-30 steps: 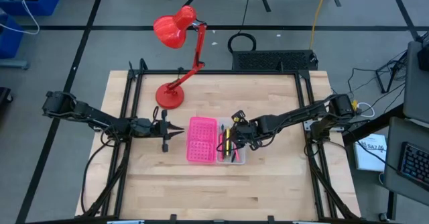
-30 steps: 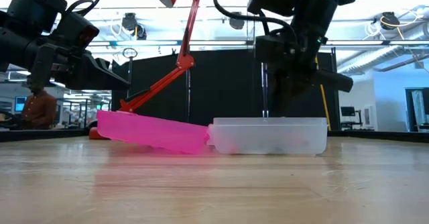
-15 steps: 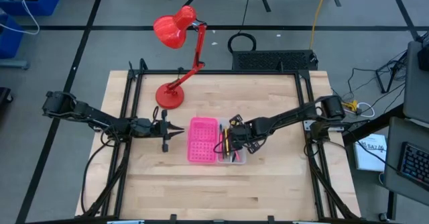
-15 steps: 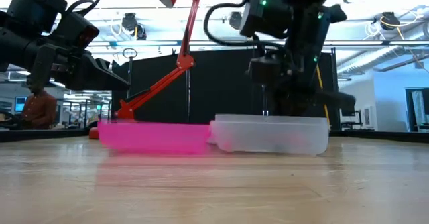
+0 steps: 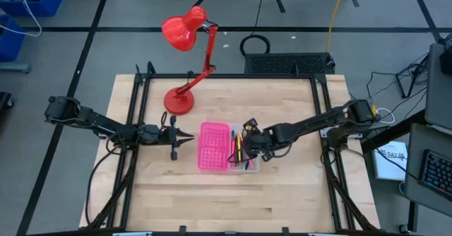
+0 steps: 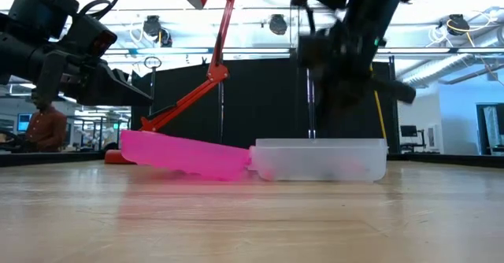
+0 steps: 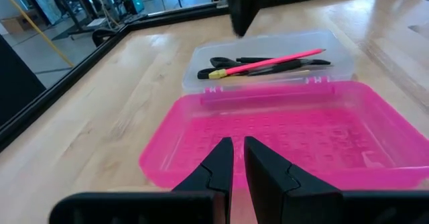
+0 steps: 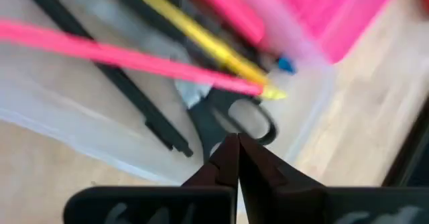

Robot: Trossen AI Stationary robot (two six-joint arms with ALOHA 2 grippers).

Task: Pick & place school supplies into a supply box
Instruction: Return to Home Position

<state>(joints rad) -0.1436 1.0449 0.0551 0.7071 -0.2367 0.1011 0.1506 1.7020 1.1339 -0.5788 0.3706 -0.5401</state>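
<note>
Over the clear tray (image 6: 319, 162), right hand (image 8: 232, 140), closed tight, empty.

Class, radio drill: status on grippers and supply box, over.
Left gripper shut, beside pink half. Right gripper shut, empty, above clear tray. Pens, scissors inside tray. Lamp apart from box.

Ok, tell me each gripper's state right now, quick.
Left gripper: shut, empty, beside the pink half.
Right gripper: shut, empty, above the clear tray.

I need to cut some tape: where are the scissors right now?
The scissors lie in the supply box's clear tray, right of its pink half in the high view, beneath the pink pencil, with the right gripper over the tray.
</note>
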